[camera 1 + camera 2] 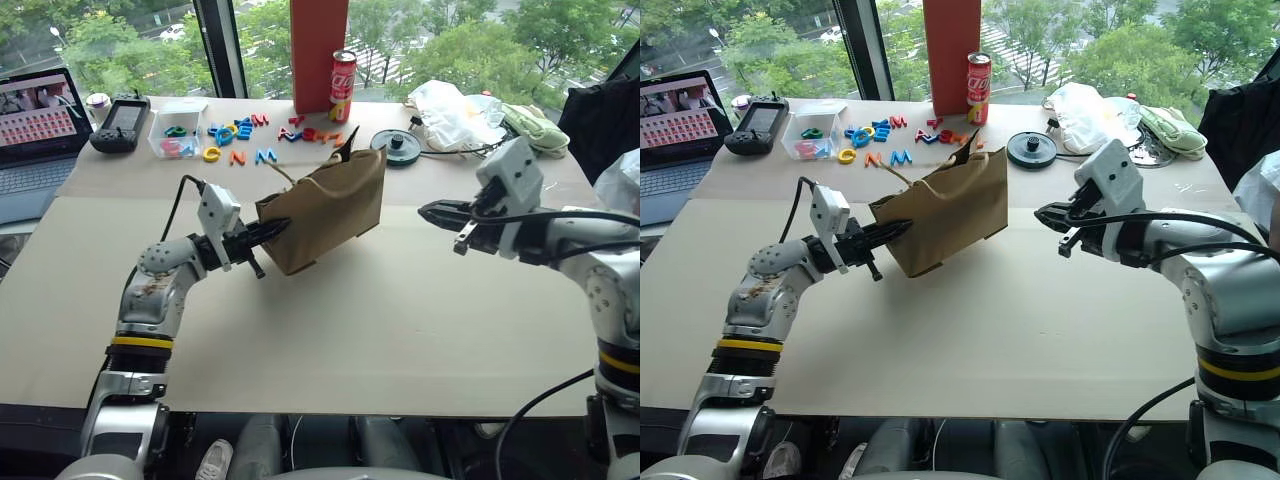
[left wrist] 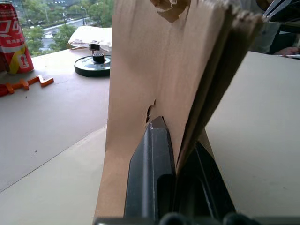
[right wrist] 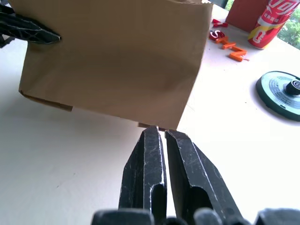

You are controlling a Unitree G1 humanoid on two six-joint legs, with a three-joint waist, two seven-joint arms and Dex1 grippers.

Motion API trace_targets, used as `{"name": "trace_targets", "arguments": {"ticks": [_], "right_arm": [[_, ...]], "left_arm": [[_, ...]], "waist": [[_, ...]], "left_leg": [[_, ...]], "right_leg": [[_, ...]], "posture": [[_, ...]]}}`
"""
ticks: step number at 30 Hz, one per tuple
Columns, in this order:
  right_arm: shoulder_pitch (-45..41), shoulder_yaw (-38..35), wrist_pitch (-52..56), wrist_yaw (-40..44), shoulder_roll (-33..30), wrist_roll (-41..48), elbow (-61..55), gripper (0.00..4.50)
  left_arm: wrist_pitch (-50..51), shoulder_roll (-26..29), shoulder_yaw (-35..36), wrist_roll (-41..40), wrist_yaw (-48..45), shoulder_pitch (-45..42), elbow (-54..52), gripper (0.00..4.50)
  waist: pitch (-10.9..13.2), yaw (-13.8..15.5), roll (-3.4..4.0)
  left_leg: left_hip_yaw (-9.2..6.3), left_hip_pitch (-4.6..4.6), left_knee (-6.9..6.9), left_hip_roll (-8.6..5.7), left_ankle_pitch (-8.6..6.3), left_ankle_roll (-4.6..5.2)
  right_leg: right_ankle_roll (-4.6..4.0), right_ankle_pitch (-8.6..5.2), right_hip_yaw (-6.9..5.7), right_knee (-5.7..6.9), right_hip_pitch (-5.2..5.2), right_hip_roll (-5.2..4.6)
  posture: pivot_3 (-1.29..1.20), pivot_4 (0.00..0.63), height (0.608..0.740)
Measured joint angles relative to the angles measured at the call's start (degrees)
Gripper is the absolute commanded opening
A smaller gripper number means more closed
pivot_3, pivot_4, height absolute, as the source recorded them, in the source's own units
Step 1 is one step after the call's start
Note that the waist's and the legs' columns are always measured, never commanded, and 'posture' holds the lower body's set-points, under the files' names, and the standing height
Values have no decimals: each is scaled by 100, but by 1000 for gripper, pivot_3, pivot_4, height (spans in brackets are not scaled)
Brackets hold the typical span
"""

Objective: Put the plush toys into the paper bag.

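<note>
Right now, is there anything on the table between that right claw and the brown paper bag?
No. In the head camera's view, only bare table lies between the right gripper, empty, and the paper bag, which the left gripper grips.

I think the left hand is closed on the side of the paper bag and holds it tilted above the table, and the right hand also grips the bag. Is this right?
Not quite. The left hand is indeed shut on the side of the paper bag, holding it tilted above the table. But the right hand grips nothing: its fingers are shut and apart from the bag, as the right wrist view shows.
</note>
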Motion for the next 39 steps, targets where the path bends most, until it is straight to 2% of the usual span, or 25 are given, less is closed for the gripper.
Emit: {"name": "trace_targets", "arguments": {"ticks": [3,9,20,29,32,34,35,39], "right_arm": [[-106,-242,-158,348,-151,254,300,372],[-186,-279,-481,897,-280,583,729,372],[-77,-261,-540,1686,-642,1024,905,372],[76,-173,-686,1829,-754,1105,856,372],[126,-57,-745,1824,-756,1010,854,372],[140,-20,-754,1810,-756,995,854,372],[143,-17,-765,1801,-756,989,853,372],[254,20,-871,1726,-756,923,811,372]], "left_arm": [[240,677,33,-283,-860,-2,-330,26],[348,1133,-66,-478,-1957,0,-566,26],[-315,779,-520,-174,-2523,14,-3,26],[-825,612,-718,91,-2688,19,361,26],[-939,608,-752,260,-2689,19,571,810],[-940,608,-757,272,-2689,19,634,1461],[-942,607,-757,285,-2687,18,642,1924],[-986,608,-756,332,-2671,15,652,3073]], "waist": [[1,15,1],[1,81,2],[1,102,2],[1,109,2],[1,111,2],[1,115,2],[1,117,2],[1,123,2]], "left_leg": [[4,2,0,0,0,0],[9,-1,1,-6,0,0],[8,-4,3,-5,0,0],[7,-1,5,-5,0,0],[7,-2,6,-5,0,0],[7,-2,7,-5,0,0],[7,-3,7,-5,0,0],[7,-3,7,-5,0,0]], "right_leg": [[-1,-1,1,-1,2,-3],[1,-2,-1,-6,5,-12],[1,-2,0,-3,2,-11],[1,-2,1,0,3,-11],[1,-2,1,0,3,-11],[1,-2,1,1,2,-11],[1,-2,0,1,2,-11],[1,-2,1,0,2,-12]], "posture": [[0,150,739],[0,150,739],[0,150,739],[0,150,739],[0,150,739],[0,150,739],[0,150,739],[0,150,739]]}}
